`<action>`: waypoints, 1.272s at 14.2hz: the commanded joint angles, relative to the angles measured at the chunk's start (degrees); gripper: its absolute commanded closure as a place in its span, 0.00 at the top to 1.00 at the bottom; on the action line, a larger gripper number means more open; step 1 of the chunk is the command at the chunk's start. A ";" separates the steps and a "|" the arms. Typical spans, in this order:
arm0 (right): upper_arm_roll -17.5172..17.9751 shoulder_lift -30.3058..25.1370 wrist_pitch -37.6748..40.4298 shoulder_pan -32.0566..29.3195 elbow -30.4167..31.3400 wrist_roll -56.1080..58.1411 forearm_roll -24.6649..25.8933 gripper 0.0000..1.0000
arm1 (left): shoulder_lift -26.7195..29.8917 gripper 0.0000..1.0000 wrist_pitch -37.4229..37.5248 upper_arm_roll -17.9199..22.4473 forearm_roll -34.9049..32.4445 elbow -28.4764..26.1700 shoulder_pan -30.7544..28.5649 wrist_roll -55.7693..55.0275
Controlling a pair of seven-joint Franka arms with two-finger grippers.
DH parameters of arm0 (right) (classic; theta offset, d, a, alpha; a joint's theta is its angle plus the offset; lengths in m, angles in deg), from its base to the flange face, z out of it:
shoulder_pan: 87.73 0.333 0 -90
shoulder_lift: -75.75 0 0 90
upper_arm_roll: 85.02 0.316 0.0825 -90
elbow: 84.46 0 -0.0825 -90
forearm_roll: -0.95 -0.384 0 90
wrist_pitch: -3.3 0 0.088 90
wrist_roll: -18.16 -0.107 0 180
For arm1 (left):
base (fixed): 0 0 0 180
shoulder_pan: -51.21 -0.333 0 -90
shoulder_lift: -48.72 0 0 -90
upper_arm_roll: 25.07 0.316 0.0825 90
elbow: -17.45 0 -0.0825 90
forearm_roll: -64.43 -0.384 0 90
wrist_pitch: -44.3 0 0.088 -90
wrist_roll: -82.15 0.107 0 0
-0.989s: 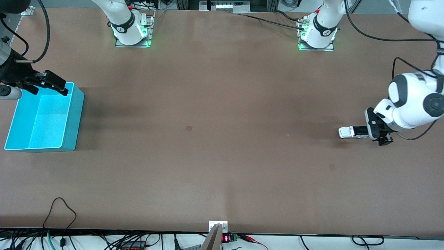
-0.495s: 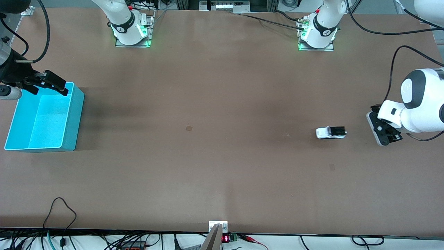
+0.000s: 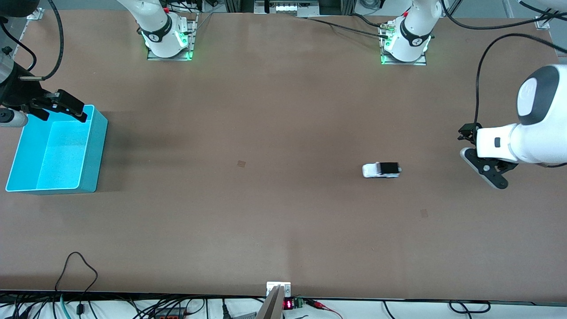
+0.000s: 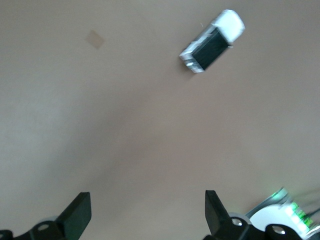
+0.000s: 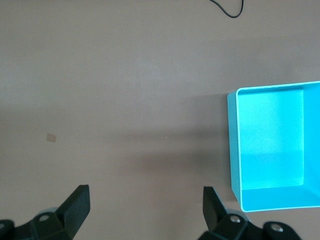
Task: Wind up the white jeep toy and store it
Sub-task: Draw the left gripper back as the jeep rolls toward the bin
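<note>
The white jeep toy (image 3: 381, 170) rolls free across the bench (image 3: 283, 212), well apart from the turquoise bin (image 3: 95, 150). Winding looks done, probably; storing remains. The left claw (image 3: 485, 170), fingers apart, hangs near the toy. The right claw (image 3: 66, 108), also apart, waits over the bin and must fetch it.

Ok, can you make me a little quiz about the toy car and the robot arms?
1. True or false: the white jeep toy is inside the turquoise bin.
2. Which gripper is nearer the jeep: A) left gripper B) right gripper?
3. Fill in: both grippers have their fingers ____.

Key
1. False. It rolls on the bare table, nearer the left arm's end; the bin is at the right arm's end.
2. A. The right gripper is above the bin's edge.
3. Open. Neither holds anything.
</note>
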 commanded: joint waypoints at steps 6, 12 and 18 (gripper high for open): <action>-0.06 0.10 0.99 0.01 -0.94 0.36 -0.69 1.00 | 13.95 1.00 -7.21 18.23 9.45 -4.49 17.68 -42.17; -0.06 0.10 0.91 -0.08 -0.94 0.45 -0.69 1.00 | 23.21 1.00 -9.52 19.48 8.57 -16.56 19.36 -42.08; -0.06 0.01 0.99 0.01 -0.86 0.45 -0.78 1.00 | 22.68 1.00 -8.80 18.43 7.43 -15.67 19.36 -41.11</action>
